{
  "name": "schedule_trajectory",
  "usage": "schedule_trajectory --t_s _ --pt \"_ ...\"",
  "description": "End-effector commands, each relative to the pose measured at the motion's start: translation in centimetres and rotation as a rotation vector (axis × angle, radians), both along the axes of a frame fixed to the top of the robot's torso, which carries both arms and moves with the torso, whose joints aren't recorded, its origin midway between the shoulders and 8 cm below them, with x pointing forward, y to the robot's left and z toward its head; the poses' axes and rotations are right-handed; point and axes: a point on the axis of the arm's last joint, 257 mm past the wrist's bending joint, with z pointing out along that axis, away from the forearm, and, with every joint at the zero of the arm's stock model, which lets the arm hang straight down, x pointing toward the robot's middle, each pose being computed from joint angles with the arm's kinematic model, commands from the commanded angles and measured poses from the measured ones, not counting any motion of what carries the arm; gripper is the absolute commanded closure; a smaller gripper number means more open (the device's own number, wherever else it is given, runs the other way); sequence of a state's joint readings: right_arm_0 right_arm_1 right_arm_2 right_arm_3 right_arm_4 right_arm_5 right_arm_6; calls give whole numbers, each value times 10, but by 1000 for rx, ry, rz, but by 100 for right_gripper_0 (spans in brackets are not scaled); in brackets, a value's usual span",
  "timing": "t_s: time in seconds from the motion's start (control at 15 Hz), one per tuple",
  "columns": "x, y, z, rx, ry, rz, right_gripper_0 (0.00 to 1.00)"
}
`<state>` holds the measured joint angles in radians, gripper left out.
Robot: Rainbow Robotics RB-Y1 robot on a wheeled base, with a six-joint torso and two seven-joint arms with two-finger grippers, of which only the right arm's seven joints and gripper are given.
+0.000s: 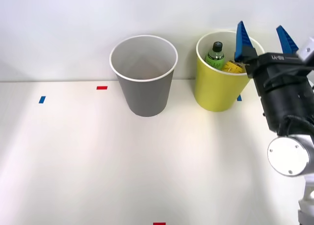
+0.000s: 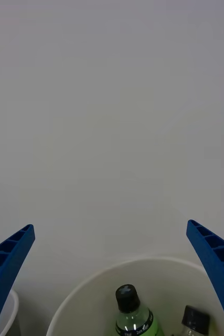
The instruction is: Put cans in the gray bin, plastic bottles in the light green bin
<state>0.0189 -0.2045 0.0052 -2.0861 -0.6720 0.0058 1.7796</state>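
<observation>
My pincer (image 1: 262, 41) hangs apart and empty beside the light green bin (image 1: 216, 95) at the table's (image 1: 73, 151) far edge; both plastic bottles (image 1: 215, 54) sit inside; the gray bin (image 1: 145, 95) looks empty; no cans visible.

A robotics test lab: a bare white desk (image 1: 73, 151) against a blank white wall (image 1: 59, 28), marked with red (image 1: 101, 88) and blue tape (image 1: 41, 99).

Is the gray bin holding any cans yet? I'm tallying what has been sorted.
No: in the front view the gray bin shows a bare white inside, while both plastic bottles sit in the light green bin.
</observation>
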Motion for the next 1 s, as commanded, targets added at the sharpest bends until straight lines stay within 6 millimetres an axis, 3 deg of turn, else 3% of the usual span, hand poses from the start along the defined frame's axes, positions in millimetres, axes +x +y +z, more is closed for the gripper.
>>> schedule_trajectory --t_s 0.07,0.27,0.4,1.0 --pt "-26 -11 -37 57 36 -53 0" --pt "-53 -21 -94 50 129 -111 0" --pt "-66 -27 -118 1 173 -133 0" --pt "-99 -37 -184 -169 322 -180 0"
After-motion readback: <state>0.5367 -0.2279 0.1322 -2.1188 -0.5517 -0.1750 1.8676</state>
